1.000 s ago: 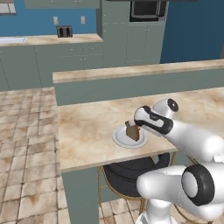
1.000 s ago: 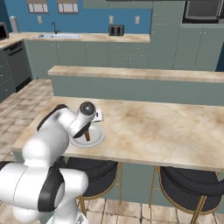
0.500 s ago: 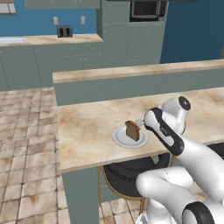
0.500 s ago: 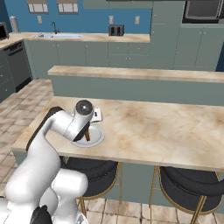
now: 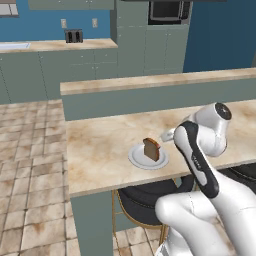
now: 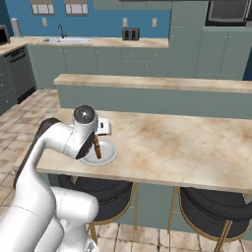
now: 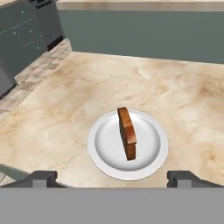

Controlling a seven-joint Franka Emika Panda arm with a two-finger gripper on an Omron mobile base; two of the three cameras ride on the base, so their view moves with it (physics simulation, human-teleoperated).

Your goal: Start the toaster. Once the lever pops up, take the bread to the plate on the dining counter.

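Note:
The bread (image 7: 127, 133) stands on its edge in the middle of the round white plate (image 7: 105, 146) on the beige dining counter (image 7: 87, 87). My gripper (image 7: 112, 177) is open and empty, drawn back a little from the plate's near rim, and looks down at the slice. In the base views the bread (image 5: 151, 149) (image 6: 97, 146) rests on the plate (image 5: 137, 159) (image 6: 109, 152), with my hand just beside it above the counter (image 5: 100, 145) (image 6: 187, 142). The dark toaster (image 5: 73, 36) (image 6: 130, 34) sits far off on the back kitchen counter.
A raised marble-topped ledge (image 5: 150, 80) runs behind the plate. Black round stools (image 5: 145, 197) (image 6: 216, 204) stand under the counter's front edge. A sink (image 6: 64, 40) and a dark dishwasher (image 6: 19, 74) lie along the far cabinets. Tiled floor spreads to the left.
My gripper has pulled back from over the bread, up and away from the plate. The slice stays standing on the plate. The jaws stayed wide open.

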